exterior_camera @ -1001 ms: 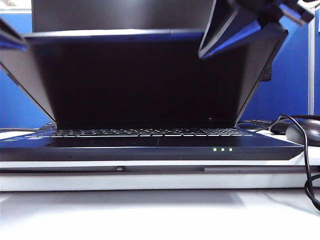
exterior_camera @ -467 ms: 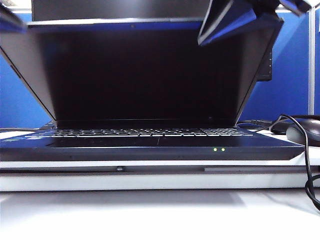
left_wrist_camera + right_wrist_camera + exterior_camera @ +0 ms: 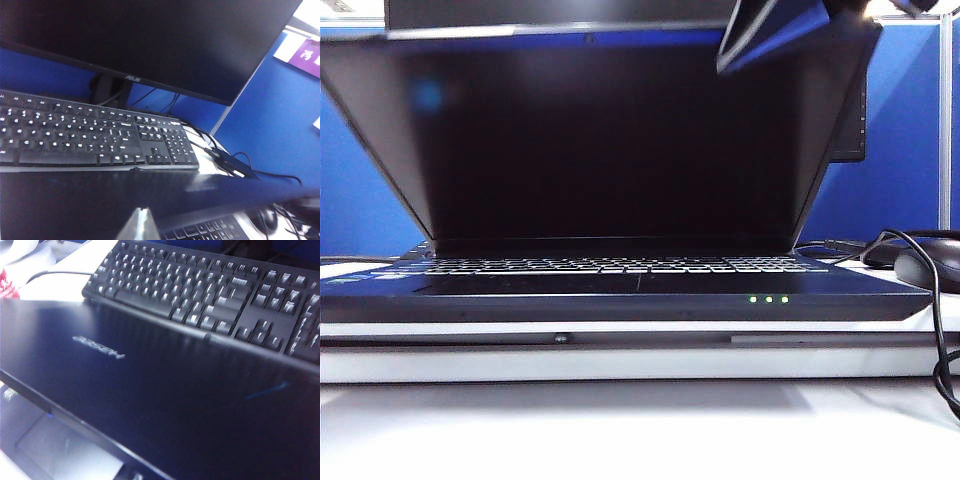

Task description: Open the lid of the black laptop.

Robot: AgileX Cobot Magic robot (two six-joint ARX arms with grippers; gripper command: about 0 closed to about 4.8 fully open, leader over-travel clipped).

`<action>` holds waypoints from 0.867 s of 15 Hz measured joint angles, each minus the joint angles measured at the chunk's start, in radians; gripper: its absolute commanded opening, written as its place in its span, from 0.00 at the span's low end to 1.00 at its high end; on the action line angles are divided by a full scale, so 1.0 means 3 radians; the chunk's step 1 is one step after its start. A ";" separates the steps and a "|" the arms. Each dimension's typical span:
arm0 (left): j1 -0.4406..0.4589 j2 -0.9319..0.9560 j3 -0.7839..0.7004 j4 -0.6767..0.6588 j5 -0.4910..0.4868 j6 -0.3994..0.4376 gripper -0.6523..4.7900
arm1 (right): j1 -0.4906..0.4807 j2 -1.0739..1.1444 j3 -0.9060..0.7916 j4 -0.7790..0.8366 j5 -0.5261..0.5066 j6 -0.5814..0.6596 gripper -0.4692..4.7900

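The black laptop [image 3: 620, 300] sits facing the exterior camera, green LEDs [image 3: 768, 299] on its front edge. Its lid [image 3: 610, 140] stands partly raised, the dark screen leaning forward over the keyboard. My right gripper [image 3: 725, 65] is a dark and blue wedge at the lid's upper right corner, its fingers meeting in one tip. The right wrist view shows the lid's outside [image 3: 175, 390] with a pale logo [image 3: 98, 346]. My left gripper [image 3: 141, 220] is out of the exterior view. Its pale fingers, pressed together, rest at the lid's edge [image 3: 75, 200].
A large ASUS monitor [image 3: 150, 35] and a separate black keyboard [image 3: 75, 135] stand behind the laptop. A dark mouse [image 3: 930, 265] with a looping black cable [image 3: 940, 340] lies to the right. Blue partitions [image 3: 900, 150] close off the back.
The lid has swung further up, its top edge now near the frame's top. My right gripper rose with it. The left gripper has left the exterior view's upper left corner.
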 measured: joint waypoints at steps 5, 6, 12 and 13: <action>0.0000 0.0000 0.0000 -0.0057 0.0237 0.0010 0.11 | -0.0121 -0.0001 0.0015 0.0135 -0.0084 -0.0031 0.08; 0.0000 0.0000 0.0000 -0.0078 0.0258 0.0011 0.11 | -0.0139 -0.0001 0.0015 0.0174 -0.0085 -0.0034 0.08; 0.0000 0.0148 0.0000 0.0099 0.0262 0.0207 0.11 | -0.0181 0.0000 0.0022 0.0362 -0.0062 -0.0039 0.08; 0.0000 0.0278 0.0000 0.0258 0.0261 0.0244 0.11 | -0.0181 0.0001 0.0020 0.0393 -0.0057 -0.0039 0.08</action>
